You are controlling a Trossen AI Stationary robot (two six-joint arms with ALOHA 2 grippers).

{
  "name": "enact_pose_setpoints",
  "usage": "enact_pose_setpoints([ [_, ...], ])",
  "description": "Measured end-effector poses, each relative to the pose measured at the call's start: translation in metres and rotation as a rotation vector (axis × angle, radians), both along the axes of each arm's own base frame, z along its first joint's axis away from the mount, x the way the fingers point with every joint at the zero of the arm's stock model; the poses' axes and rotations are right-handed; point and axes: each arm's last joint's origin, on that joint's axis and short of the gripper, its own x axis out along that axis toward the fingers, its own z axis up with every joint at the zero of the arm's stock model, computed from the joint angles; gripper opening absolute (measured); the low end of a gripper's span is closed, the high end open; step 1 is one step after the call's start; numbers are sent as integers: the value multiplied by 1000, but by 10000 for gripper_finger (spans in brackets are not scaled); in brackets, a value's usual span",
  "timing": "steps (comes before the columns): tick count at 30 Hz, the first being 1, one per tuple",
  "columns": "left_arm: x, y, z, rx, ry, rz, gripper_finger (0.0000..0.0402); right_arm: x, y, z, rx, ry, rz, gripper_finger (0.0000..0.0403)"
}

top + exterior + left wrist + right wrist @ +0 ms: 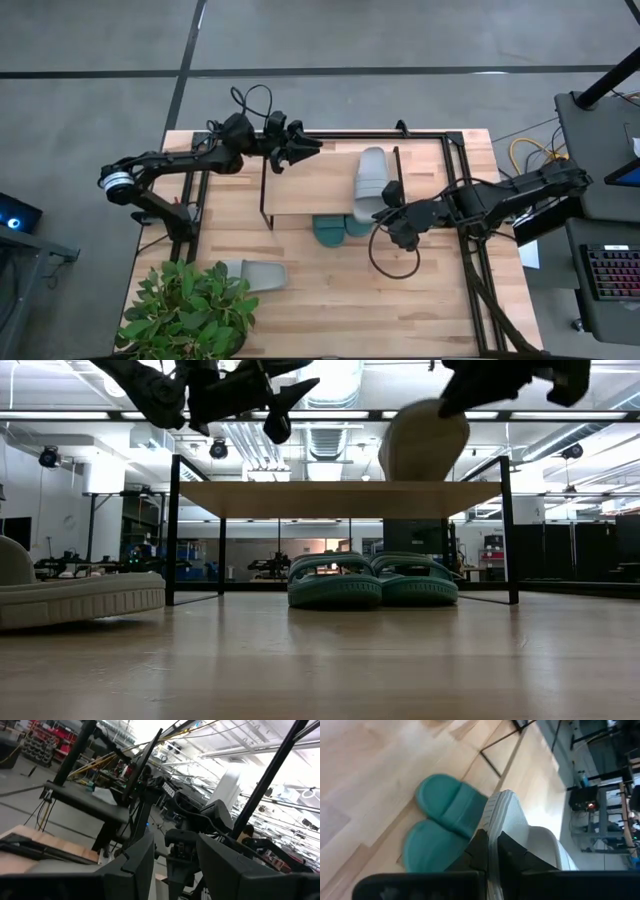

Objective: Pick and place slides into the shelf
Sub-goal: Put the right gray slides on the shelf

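One pale grey slide (pixel 372 178) is over the right part of the shelf's wooden top board (pixel 310 185), with my right gripper (pixel 388 212) shut on it. In the low view this slide (pixel 425 440) rises from the board (pixel 340 498). Two teal slides (pixel 335 582) (pixel 415 582) stand side by side on the table under the shelf. A second grey slide (pixel 255 273) lies on its sole on the table at the near left. My left gripper (pixel 305 150) hovers open above the shelf's far left corner, with nothing between its fingers (pixel 140 862). My right gripper pinches the grey slide's thin sole edge (pixel 496 817) at its near end between its two fingers (pixel 480 851). The fingers slant downward, coming from the table's right side. The slide tilts up over the shelf top. Whether its far end rests on the board, I cannot tell.
A potted green plant (pixel 190 310) fills the near left corner beside the loose grey slide. Black frame rails (pixel 470 260) run along the table's right and left sides. The shelf's thin black legs (pixel 172 530) stand around the teal pair.
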Motion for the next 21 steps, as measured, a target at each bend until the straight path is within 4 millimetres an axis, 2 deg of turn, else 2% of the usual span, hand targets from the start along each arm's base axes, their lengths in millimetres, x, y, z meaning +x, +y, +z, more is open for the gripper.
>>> enact_pose_setpoints([
  [16,-1,0,-4,-8,9,6,133,-19,-1,-2,195,54,14,11],
  [21,-1,0,-5,-9,10,6,133,-20,-1,-11,220,79,-7,11],
])
